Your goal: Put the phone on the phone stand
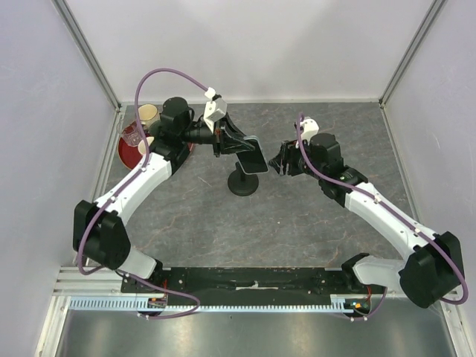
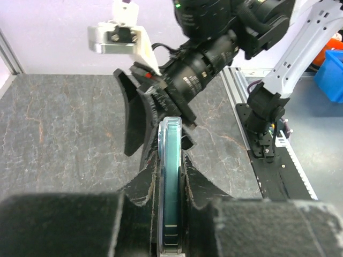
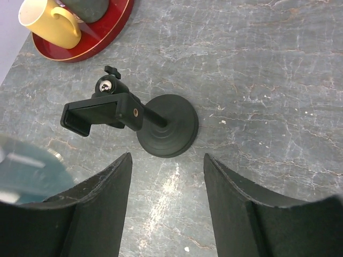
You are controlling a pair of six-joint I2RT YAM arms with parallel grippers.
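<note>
My left gripper [image 1: 239, 145] is shut on the phone [image 1: 253, 158], a thin dark slab held in the air just above the phone stand [image 1: 243, 184]. The left wrist view shows the phone [image 2: 170, 176] edge-on, pinched between both fingers. The phone stand [image 3: 167, 126] has a round black base, a short stem and an empty clamp bracket [image 3: 101, 115] tilted to the left. My right gripper [image 1: 280, 165] hovers open just right of the phone, nothing between its fingers. In the right wrist view a blurred corner of the phone [image 3: 27, 171] shows at the lower left.
A red tray [image 1: 128, 152] with a yellow mug [image 3: 49, 21] and other cups sits at the back left, beside the left arm. White walls enclose the grey marbled table [image 1: 312, 223] on three sides. A black rail [image 1: 253, 279] runs along the near edge.
</note>
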